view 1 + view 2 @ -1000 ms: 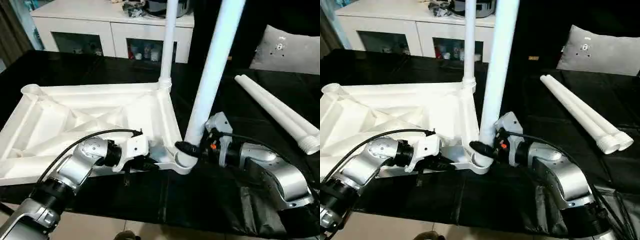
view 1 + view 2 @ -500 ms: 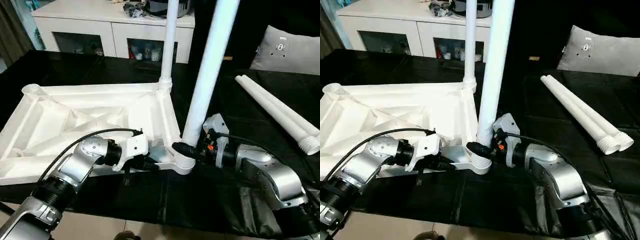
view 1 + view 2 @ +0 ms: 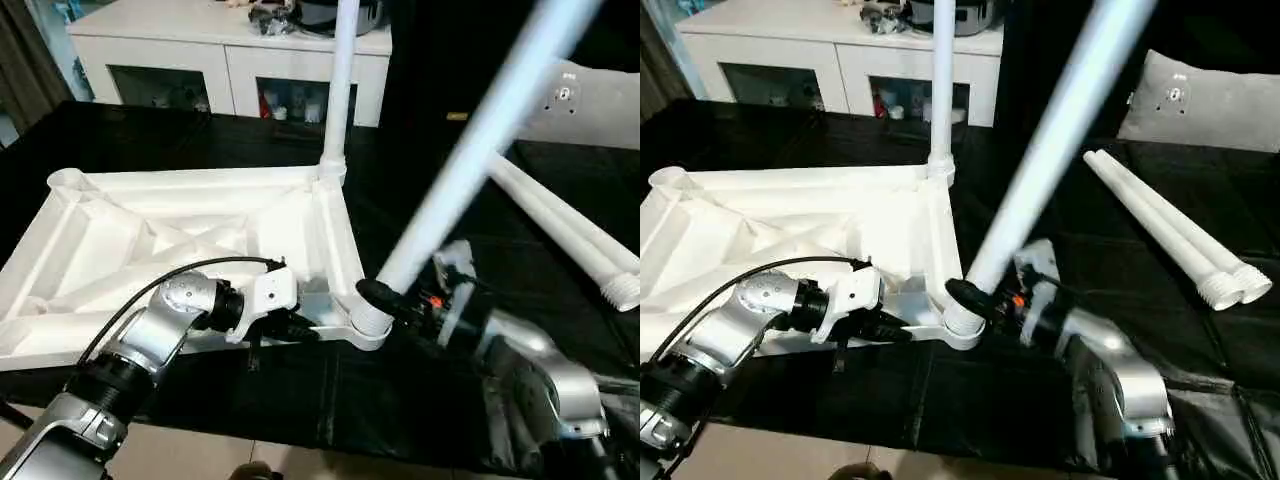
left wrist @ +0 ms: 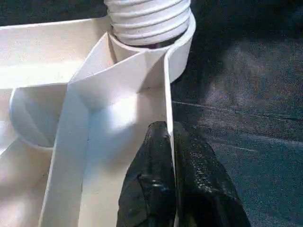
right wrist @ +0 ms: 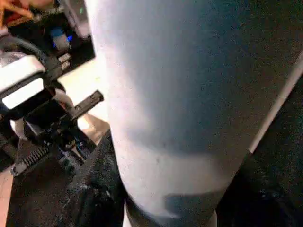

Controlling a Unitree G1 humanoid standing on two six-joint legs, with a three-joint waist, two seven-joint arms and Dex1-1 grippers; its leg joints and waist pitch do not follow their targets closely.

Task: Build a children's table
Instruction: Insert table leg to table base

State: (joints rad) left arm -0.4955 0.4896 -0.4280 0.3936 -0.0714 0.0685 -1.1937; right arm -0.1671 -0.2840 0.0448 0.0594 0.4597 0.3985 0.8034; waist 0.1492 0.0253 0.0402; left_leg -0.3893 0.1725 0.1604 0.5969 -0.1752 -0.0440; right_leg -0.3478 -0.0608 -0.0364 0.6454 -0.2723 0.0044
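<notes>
The white table top (image 3: 150, 240) lies underside up on the black cloth. One white leg (image 3: 340, 80) stands upright in its far right corner socket. A second leg (image 3: 470, 160) leans steeply to the right, its threaded end at the near right corner socket (image 3: 365, 325). My right gripper (image 3: 385, 298) is shut around that leg just above the threads; the tube (image 5: 175, 94) sits between the black fingers (image 5: 99, 189). My left gripper (image 3: 300, 330) is shut on the top's thin near rim (image 4: 166, 94), one finger (image 4: 147, 189) on each side.
Two more white legs (image 3: 570, 230) lie side by side on the cloth to the right. A grey-white cushion (image 3: 1200, 100) rests at the back right. A white cabinet (image 3: 230, 60) stands behind the table. The cloth's front edge runs close below both arms.
The leg in my right gripper has swung from nearly upright to a steep lean to the right, and the right forearm has turned with it. The left arm has stayed put.
</notes>
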